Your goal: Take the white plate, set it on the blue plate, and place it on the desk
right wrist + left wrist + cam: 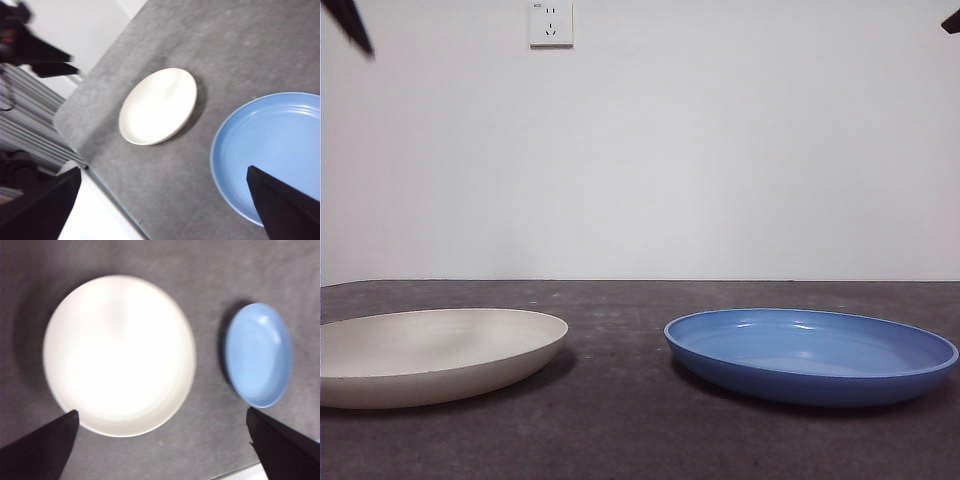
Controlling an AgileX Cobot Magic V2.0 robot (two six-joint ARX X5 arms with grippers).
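The white plate (pixel 435 352) sits lower left, the blue plate (pixel 810 352) lower right, apart on the tabletop (pixel 620 420). Nothing is grasped yet: both grippers hang high, fingers spread; next, the left gripper (pixel 160 440) likely drops to the white rim.

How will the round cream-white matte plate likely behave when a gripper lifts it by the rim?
The round cream-white matte plate looks rigid, so it should keep its shape. Its wide, shallow form may tilt under a one-sided rim hold. The matte finish probably slips less than the glossy blue plate would.
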